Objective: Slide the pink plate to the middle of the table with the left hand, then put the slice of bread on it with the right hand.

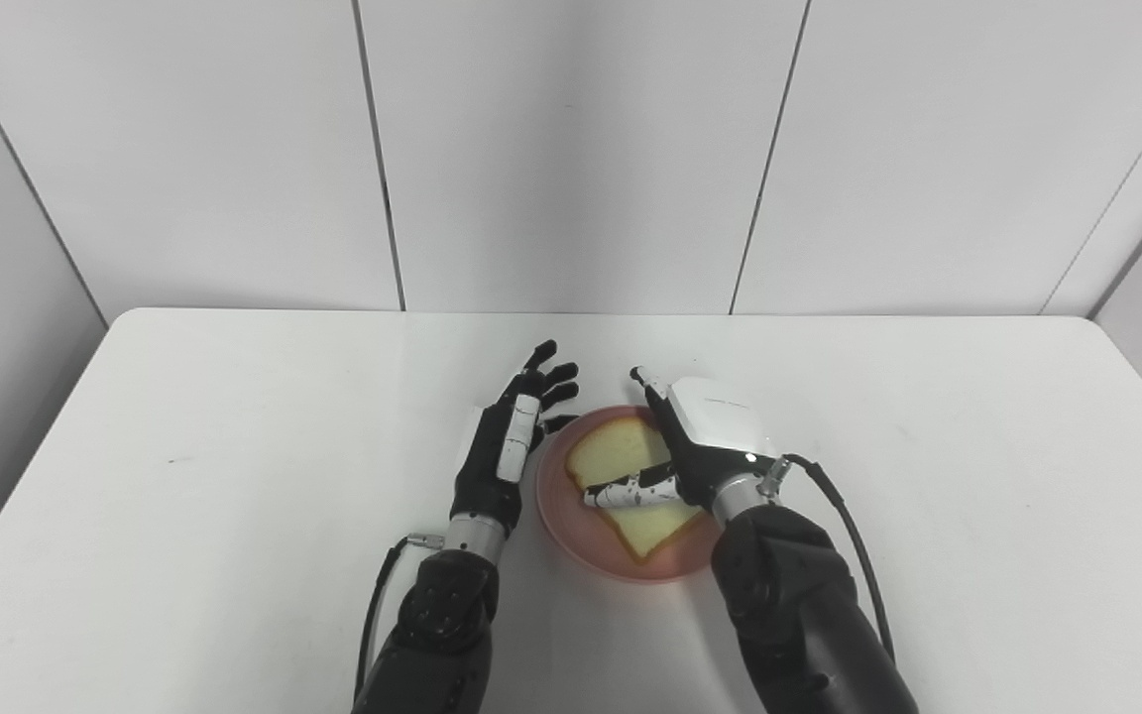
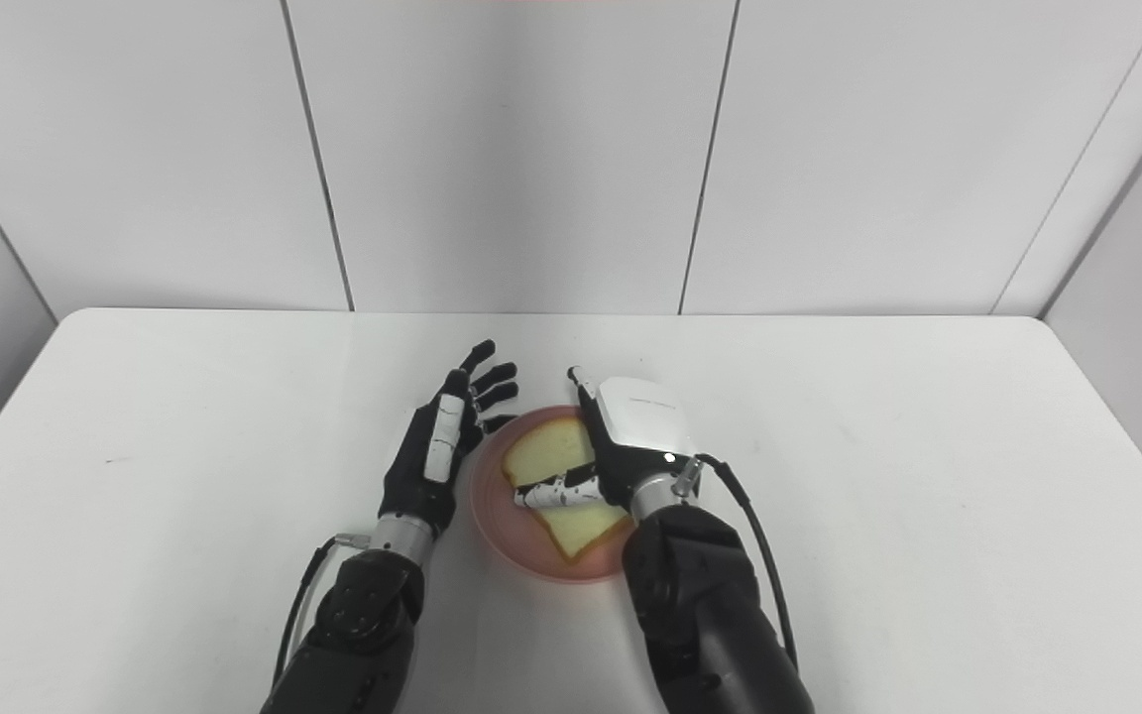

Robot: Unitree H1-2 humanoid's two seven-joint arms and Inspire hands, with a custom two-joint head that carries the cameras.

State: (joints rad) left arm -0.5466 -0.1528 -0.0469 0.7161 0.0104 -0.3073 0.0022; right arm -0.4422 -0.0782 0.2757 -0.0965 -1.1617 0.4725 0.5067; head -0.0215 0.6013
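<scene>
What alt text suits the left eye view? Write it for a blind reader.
A slice of bread lies on a pink plate mid-table, the right hand over it with its thumb across the slice. The left hand is open beside the plate's left rim.

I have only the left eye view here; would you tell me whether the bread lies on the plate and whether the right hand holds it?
Observer: The right eye view also shows the bread flat on the plate. The right hand is over it, thumb across the slice. Its grip is hidden there too.
Operator: Thank you. Does the left hand touch the plate?
Observer: The left hand is open beside the left rim. In the right eye view its thumb tip reaches the rim, but I cannot tell whether they touch.
Operator: How does the table look to the right?
Observer: The right eye view shows a longer stretch of the table's right edge than yours.
</scene>
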